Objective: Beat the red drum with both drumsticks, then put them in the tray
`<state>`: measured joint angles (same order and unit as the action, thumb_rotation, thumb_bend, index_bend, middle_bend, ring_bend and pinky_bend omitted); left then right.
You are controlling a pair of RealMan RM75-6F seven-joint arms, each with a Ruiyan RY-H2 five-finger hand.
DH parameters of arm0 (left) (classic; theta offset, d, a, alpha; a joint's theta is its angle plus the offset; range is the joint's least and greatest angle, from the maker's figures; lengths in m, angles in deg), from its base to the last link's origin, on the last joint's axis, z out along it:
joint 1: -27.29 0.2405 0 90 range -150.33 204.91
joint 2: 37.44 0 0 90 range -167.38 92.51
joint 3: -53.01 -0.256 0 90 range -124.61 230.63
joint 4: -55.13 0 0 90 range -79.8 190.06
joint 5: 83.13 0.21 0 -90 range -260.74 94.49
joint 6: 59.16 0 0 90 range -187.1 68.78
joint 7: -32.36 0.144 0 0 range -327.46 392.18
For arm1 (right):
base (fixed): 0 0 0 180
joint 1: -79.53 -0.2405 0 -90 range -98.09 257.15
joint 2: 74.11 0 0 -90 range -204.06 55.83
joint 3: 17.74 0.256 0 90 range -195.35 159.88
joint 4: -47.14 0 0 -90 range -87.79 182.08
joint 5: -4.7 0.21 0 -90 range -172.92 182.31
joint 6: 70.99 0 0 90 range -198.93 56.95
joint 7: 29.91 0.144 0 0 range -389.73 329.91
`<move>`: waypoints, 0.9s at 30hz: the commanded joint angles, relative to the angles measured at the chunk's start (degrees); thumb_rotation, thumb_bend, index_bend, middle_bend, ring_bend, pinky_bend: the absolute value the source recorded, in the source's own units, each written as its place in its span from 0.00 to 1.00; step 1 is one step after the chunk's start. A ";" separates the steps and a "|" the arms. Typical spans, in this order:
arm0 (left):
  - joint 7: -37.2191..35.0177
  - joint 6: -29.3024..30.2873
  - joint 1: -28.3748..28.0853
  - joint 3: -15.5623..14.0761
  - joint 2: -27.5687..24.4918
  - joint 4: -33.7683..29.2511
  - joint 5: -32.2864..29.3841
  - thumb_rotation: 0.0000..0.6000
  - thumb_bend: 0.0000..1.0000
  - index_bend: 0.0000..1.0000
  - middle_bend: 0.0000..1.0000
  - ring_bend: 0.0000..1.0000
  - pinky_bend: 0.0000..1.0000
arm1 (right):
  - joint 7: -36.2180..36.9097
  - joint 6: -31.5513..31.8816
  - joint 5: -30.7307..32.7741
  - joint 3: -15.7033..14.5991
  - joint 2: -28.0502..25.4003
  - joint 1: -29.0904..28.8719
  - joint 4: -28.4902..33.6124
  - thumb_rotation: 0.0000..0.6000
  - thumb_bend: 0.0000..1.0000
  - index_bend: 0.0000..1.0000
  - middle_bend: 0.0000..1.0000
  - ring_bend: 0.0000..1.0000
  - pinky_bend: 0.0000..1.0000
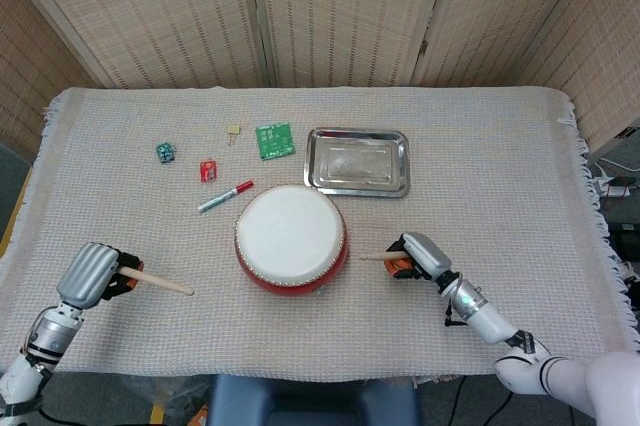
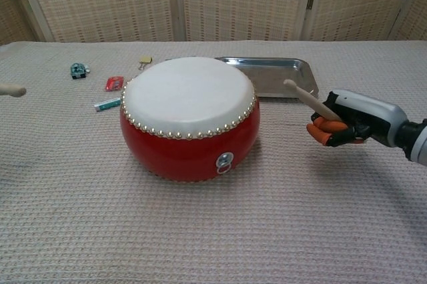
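Drum (image 1: 291,237), sticks (image 2: 307,99) apart from rim

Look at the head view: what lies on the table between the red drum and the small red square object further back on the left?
A marker pen lies between the drum and the red square, apart from both.

Beige woven cloth (image 1: 480,116) covers table. Upper left of centre in head view: green circuit board (image 1: 274,140), small yellow clip (image 1: 233,131), teal item (image 1: 165,152), red item (image 1: 208,170); red-capped marker (image 1: 225,196) lies diagonal below. Wicker screen (image 1: 330,11) along top.
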<state>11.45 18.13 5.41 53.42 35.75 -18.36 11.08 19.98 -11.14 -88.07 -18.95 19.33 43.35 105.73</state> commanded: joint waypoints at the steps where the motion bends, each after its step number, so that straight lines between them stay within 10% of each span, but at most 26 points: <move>1: 0.32 -0.56 -0.87 0.11 -0.15 0.01 0.58 1.00 0.70 1.00 1.00 1.00 1.00 | -20.57 -6.72 3.28 2.36 -13.25 -3.62 17.66 1.00 1.00 1.00 1.00 1.00 1.00; 14: 5.70 -6.76 -8.38 2.87 -1.46 -5.30 1.49 1.00 0.70 1.00 1.00 1.00 1.00 | -48.82 -20.25 20.99 11.21 -29.32 -13.30 36.10 1.00 1.00 1.00 1.00 1.00 1.00; 27: 16.34 -21.87 -18.35 8.48 -2.97 -12.49 -7.40 1.00 0.70 1.00 1.00 1.00 1.00 | -68.12 -23.55 39.96 10.06 -18.95 -24.09 28.22 1.00 1.00 1.00 1.00 1.00 1.00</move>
<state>24.87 0.01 -10.90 60.69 33.63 -29.20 6.79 -44.87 -34.06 -50.49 -7.90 -2.42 21.63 136.56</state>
